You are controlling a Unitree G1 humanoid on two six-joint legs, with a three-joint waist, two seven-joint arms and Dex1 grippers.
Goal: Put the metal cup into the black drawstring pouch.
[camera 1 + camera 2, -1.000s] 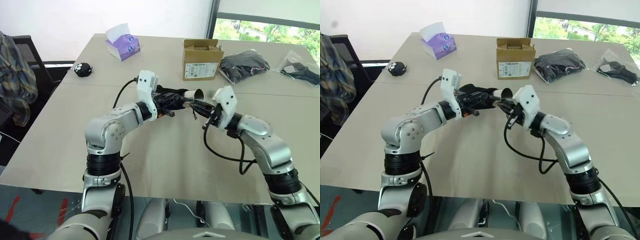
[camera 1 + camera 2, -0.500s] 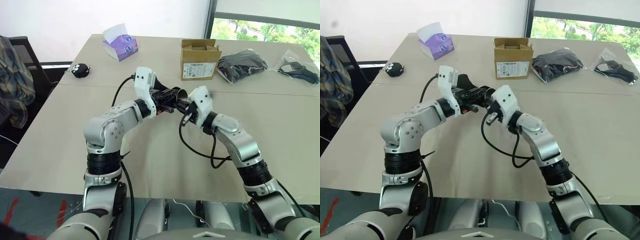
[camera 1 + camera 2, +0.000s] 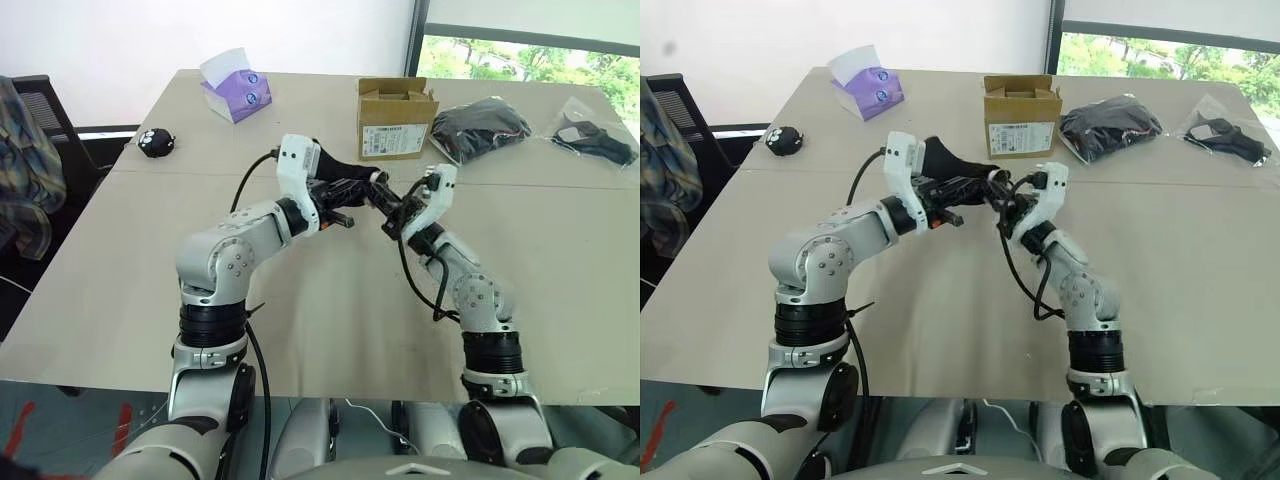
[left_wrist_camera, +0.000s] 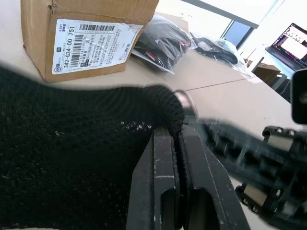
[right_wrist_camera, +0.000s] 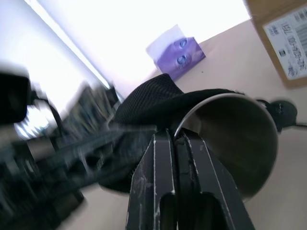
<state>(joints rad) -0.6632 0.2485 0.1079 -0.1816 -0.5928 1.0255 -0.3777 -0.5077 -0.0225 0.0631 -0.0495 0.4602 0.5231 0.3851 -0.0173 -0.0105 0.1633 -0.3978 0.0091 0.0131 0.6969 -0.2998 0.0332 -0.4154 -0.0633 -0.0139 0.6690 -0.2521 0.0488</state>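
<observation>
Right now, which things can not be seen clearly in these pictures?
- Metal cup: its base is hidden inside the black drawstring pouch in the right wrist view; how deep it sits cannot be told.
- Pouch cord: too small in the eye views.
- Carton label: cut off by the frame edge, right wrist view.

On your beige table [image 3: 300, 330] you have a purple tissue box [image 3: 236, 92], a small round black object [image 3: 156, 142], a labelled brown cardboard box [image 3: 396, 120] and two plastic-wrapped black bundles [image 3: 482, 128] [image 3: 590, 135].
</observation>
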